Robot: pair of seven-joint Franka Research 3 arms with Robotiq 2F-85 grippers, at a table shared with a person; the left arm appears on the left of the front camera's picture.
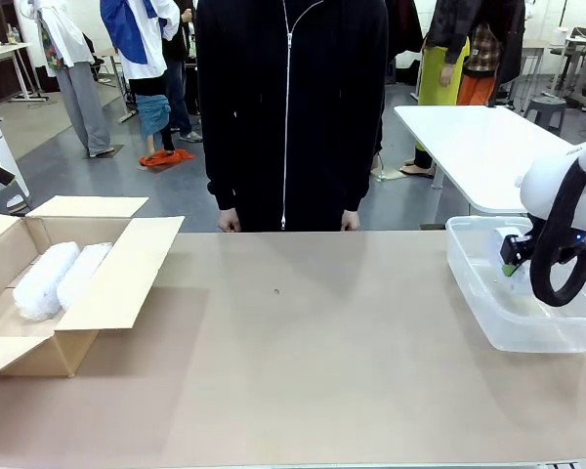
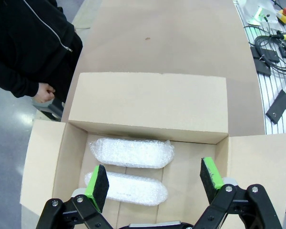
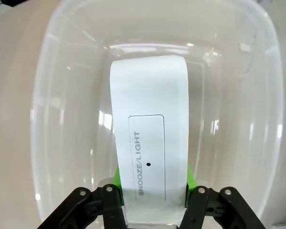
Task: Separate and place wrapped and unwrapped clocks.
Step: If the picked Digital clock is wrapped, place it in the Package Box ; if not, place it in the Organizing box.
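Meanwhile, right gripper clamps bare clock inside clear tub.

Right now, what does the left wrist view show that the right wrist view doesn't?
Left wrist view alone: the left gripper open above a cardboard box in which two wrapped clocks lie side by side, plus the person's hand at the table edge.

Right wrist view alone: the right gripper shut on the unwrapped clock, marked SNOOZE/LIGHT, inside a clear plastic tub.

Shared: each looks down past its own green-padded fingers into a container with clocks in it.
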